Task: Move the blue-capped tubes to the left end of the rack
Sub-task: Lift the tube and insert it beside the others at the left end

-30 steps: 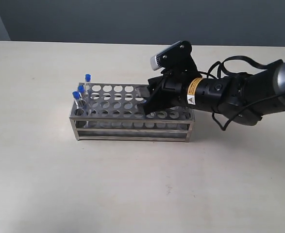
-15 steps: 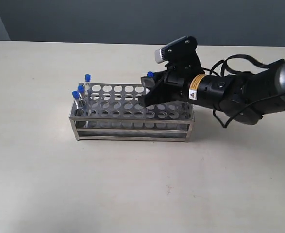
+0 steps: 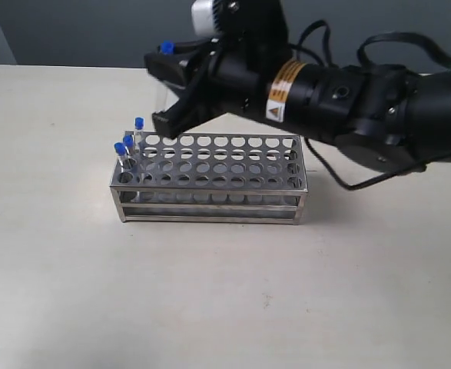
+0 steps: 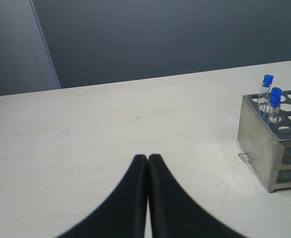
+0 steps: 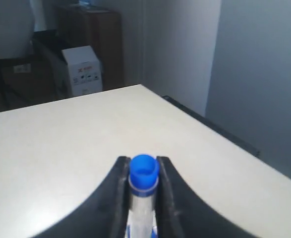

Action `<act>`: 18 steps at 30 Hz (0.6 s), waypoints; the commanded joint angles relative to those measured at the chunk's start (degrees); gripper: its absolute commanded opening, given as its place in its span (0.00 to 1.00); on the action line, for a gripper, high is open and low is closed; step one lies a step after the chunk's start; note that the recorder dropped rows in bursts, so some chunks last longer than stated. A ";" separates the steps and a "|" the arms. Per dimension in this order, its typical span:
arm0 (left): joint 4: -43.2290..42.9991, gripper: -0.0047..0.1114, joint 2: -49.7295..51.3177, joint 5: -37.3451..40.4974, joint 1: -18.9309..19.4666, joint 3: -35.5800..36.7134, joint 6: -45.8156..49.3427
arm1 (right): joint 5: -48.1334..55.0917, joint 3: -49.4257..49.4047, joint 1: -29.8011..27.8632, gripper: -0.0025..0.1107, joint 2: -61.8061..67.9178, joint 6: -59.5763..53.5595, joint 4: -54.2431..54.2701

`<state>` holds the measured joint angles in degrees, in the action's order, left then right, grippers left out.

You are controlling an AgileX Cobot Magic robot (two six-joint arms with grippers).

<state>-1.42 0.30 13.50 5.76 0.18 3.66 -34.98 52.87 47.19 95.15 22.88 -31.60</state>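
Observation:
The steel rack [image 3: 210,178] stands mid-table. Three blue-capped tubes [image 3: 127,143] stand in holes at its left end. A fourth blue-capped tube [image 3: 166,48] is held in the air above the rack's left part, with my right gripper [image 3: 157,88] shut on it. In the right wrist view both fingers of that gripper [image 5: 143,166] press on the tube [image 5: 144,173] just below its cap. My left gripper [image 4: 148,157] is shut and empty, over bare table beside the rack's left end [image 4: 264,144], where the standing tubes [image 4: 275,94] show. It is outside the exterior view.
The right arm [image 3: 340,96] and its cables hang over the rack's rear right side. Beyond the far table edge stand a white box [image 5: 83,71] and a wooden cabinet [image 5: 93,39].
My right gripper has pulled a blue-capped tube up out of the rack's right half, then carried it high and to the left. The three tubes at the left end have not moved.

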 commanded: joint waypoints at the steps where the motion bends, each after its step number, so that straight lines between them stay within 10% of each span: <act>1: 0.09 0.05 -0.30 -0.28 -0.23 -0.18 -0.03 | -0.31 0.48 3.72 0.02 3.04 0.07 -0.47; 18: 0.09 0.05 -0.30 -0.28 -0.23 -0.18 -0.03 | 0.06 7.60 5.25 0.02 13.09 0.19 -1.50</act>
<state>-1.42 0.30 13.50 5.76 0.18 3.66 -34.98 59.61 52.26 107.49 23.12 -32.90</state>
